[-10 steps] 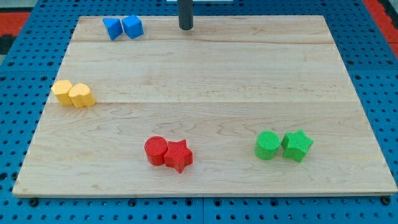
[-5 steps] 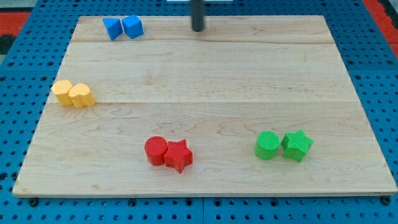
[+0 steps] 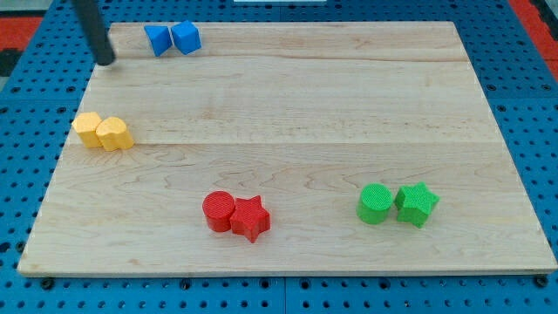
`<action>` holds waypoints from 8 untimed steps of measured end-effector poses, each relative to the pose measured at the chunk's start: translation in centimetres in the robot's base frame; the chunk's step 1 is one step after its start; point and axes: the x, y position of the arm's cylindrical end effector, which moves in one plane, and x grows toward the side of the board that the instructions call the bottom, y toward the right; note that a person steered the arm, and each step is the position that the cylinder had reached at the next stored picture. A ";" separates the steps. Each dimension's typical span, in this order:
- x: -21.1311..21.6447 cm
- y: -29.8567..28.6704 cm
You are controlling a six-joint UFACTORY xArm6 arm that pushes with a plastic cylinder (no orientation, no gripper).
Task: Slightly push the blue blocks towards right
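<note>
Two blue blocks sit side by side, touching, near the board's top left: a left blue block (image 3: 158, 39) and a right blue cube (image 3: 186, 37). My tip (image 3: 105, 61) is at the board's top-left edge. It stands to the left of and slightly below the blue pair, apart from them by about one block's width.
Two yellow blocks (image 3: 103, 132) lie at the left edge, below my tip. A red cylinder (image 3: 219, 210) and red star (image 3: 250, 218) sit at bottom centre. A green cylinder (image 3: 376, 203) and green star (image 3: 417, 204) sit at bottom right. The wooden board (image 3: 349, 105) lies on a blue pegboard.
My tip moved from right of the blue blocks, first a little farther right, then far left across the top to the blocks' left side. No block has moved.
</note>
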 end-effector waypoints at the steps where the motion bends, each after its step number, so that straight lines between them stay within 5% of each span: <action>1: -2.0 2.7; 6: -5.1 7.8; 8: -4.6 14.1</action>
